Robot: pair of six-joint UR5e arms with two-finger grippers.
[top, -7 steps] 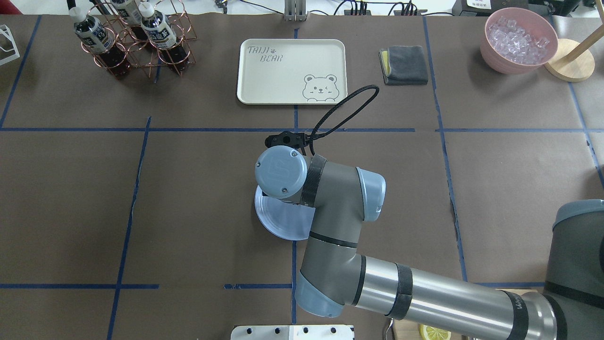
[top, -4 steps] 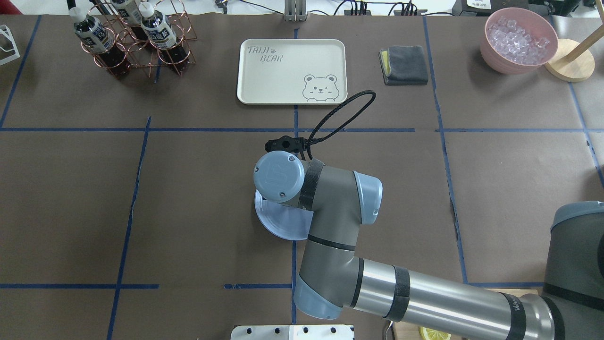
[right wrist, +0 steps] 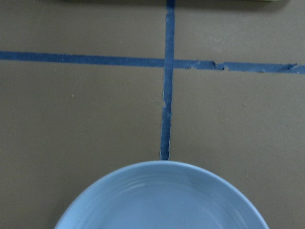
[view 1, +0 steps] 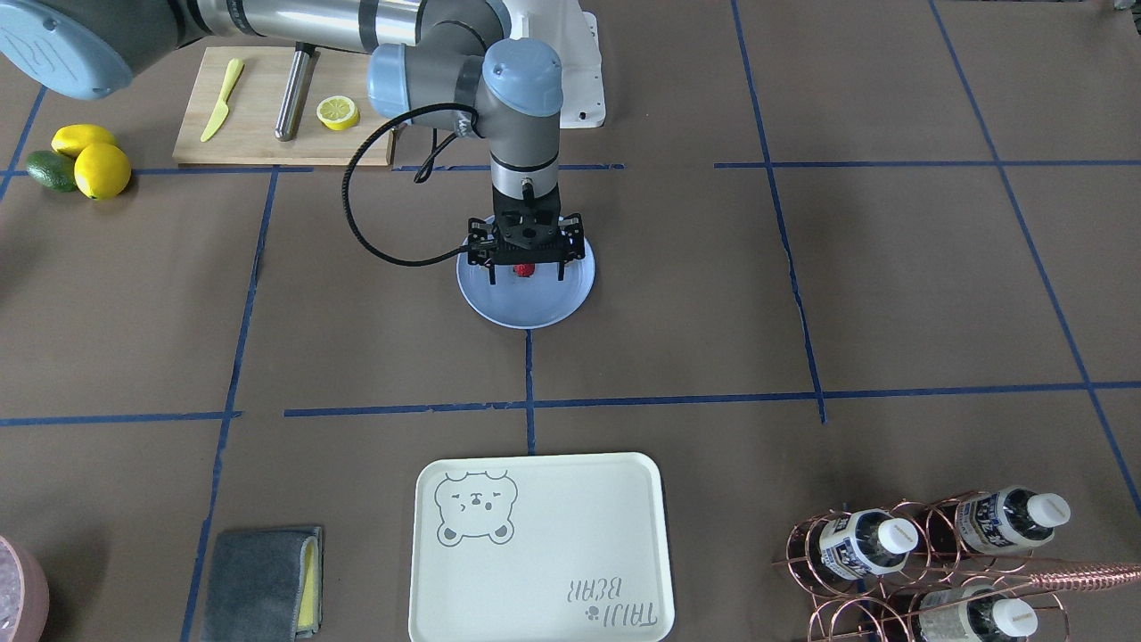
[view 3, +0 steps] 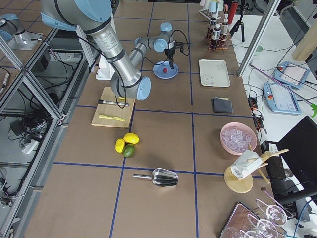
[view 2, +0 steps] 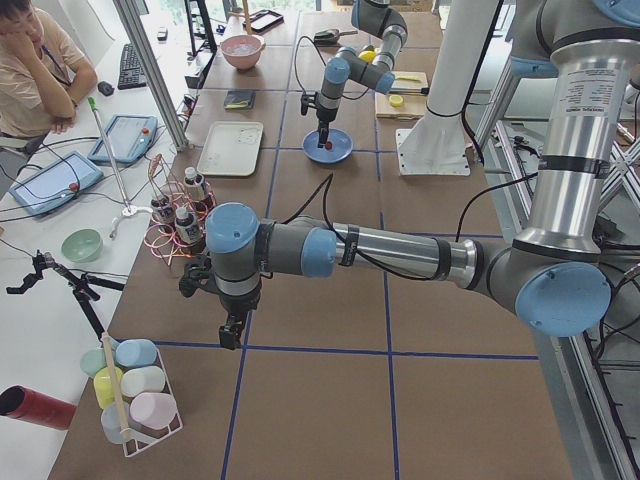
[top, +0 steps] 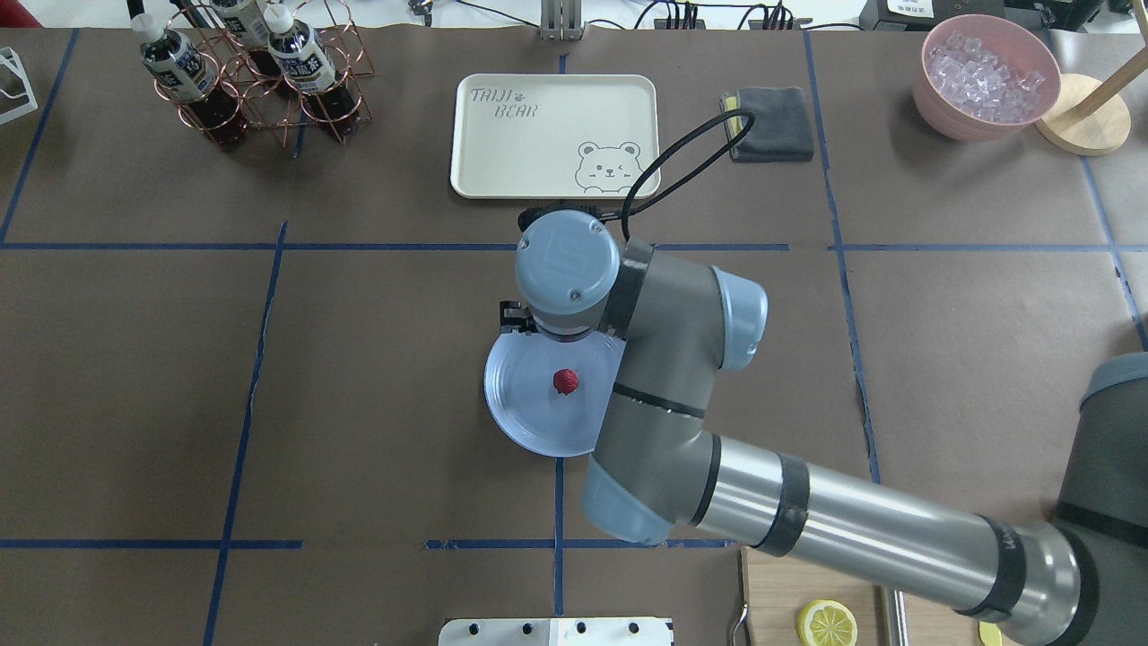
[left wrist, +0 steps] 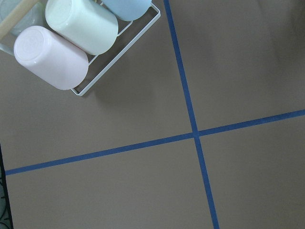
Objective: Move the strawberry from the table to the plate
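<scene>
The small dark-red strawberry lies inside the light-blue plate on the brown table. From the front view, the strawberry sits on the plate directly under my right gripper. That gripper is open, its fingers spread wide on either side of the berry and not touching it. The right wrist view holds only the plate's rim and blue tape. My left gripper hangs over the table's far left end; it is open.
Beyond the plate are a cream bear tray, a grey cloth, a copper bottle rack and a pink bowl of ice. A cutting board and lemons lie near the robot's base. A cup rack stands below the left wrist.
My right wrist has moved away from the robot, toward the bear tray. The plate's middle is uncovered and the strawberry shows lying on it.
</scene>
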